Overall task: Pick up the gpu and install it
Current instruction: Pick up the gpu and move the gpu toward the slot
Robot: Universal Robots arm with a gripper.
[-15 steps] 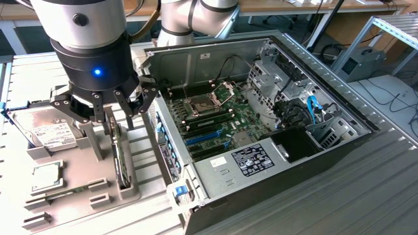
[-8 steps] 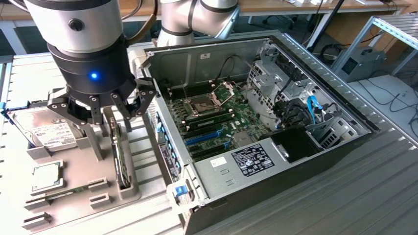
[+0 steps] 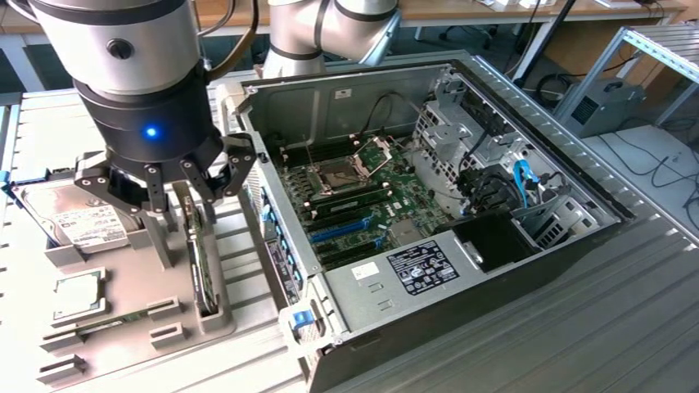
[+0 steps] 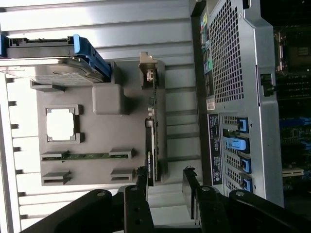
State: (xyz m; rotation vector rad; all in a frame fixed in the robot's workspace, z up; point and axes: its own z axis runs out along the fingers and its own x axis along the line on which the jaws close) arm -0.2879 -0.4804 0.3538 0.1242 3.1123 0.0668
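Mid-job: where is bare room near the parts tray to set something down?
Bare ribbed table lies beside the computer case, at the exterior view's lower right. A narrow bare strip runs between the parts tray and the case. Crowded: the tray around the gpu, with the open gripper over it and the hard drive nearby.

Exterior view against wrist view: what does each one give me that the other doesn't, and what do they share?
Exterior view: the open case's interior from above, with the CPU socket, the power supply label and the arm's blue light. Wrist view: the case's perforated rear grille face-on. Both: the gpu standing on edge in the grey holder, the hard drive beside it, and the open fingers close to the gpu.
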